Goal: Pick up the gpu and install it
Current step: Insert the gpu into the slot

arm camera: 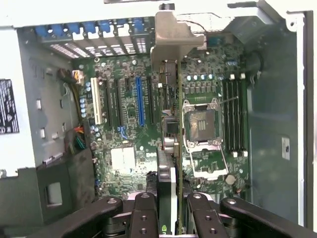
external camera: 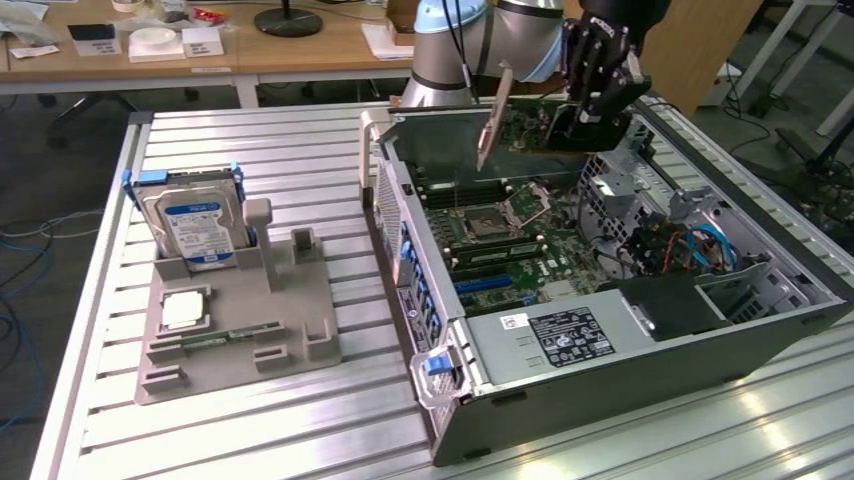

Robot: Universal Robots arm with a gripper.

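1. I see the gripper (arm camera: 168, 210) closed on the graphics card (arm camera: 166, 173). The jaws clamp it across its two flat faces, with a finger (arm camera: 143, 213) on each side.
2. The graphics card hangs on edge from the jaws, above the open computer case (external camera: 641, 370), and is not seated in any slot. Its silver end bracket (arm camera: 173, 34) is at the end away from the fingers.
3. Below the jaws, the main board (arm camera: 124, 158) lies on the floor of the case. A blue slot (arm camera: 140, 101) runs parallel to the card, just to one side of the jaws. The processor socket (arm camera: 203, 124) lies on the other side.
4. Well apart from the jaws, outside the case, a grey stand (external camera: 234, 330) on the slatted table (external camera: 267, 140) holds a hard drive (external camera: 198, 230) upright.
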